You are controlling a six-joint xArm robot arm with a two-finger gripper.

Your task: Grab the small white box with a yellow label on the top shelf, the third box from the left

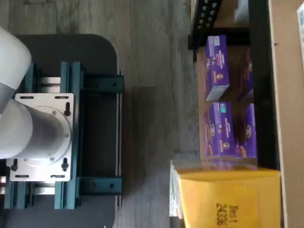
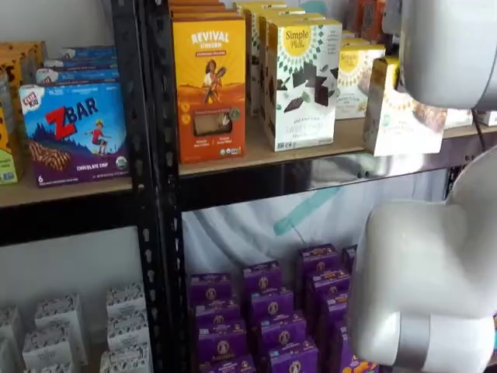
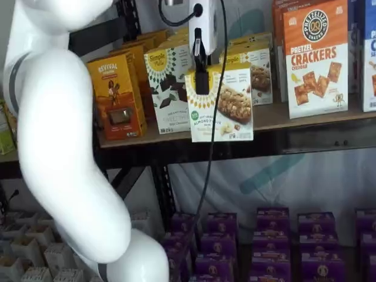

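at the front edge of the pale wooden top shelf point(image 3: 305, 117) with its shiny dark metal rail, the short cream-white carton with the round yellow label and a photo of brownish bars point(image 3: 226, 106) is sitting forward of its row, its lower part hanging in front of the rail. the white-bodied gripper with black fingers point(image 3: 201, 79) is hanging from above with a black cable beside it, and a black finger is pressing down over the carton's upper front; only one finger is showing, so whether the fingers are spread or pinching the carton cannot be told. in both shelf views the taller white carton with dark chocolate pieces point(image 2: 301, 81) is standing just beside it, with the orange carton marked "revival" point(image 2: 210, 85) next along. the orange pretzel crackers box point(image 3: 314, 56) is standing on the carton's other side, apart from it. purple boxes point(image 2: 264, 311) are filling the shelf below. the white arm point(image 2: 435, 256) is covering much of both shelf views. the wrist view is showing grey wood flooring, more purple boxes point(image 1: 223, 95) and a yellow box top point(image 1: 232, 199).
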